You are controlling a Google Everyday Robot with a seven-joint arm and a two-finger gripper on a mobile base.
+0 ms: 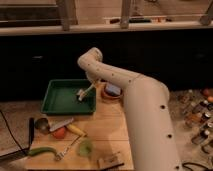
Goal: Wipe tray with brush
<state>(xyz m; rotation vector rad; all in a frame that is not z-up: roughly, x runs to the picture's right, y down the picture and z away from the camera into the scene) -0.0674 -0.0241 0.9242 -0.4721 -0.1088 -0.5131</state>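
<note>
At the near edge of the wooden desk (107, 132) lie a small brown block (110, 161) and a green-handled tool (41, 150). A bit farther back are a yellow-handled knife (70, 127) and 1 red ball (60, 133). At the far left corner sits the green tray (60, 100). The hand (93, 85) hangs over the tray's right side, closed around the brush (86, 92) at its thin handle. The brush leans, its pale head low inside the tray near the right rim. Just right of the tray sits an orange bowl (112, 93).
</note>
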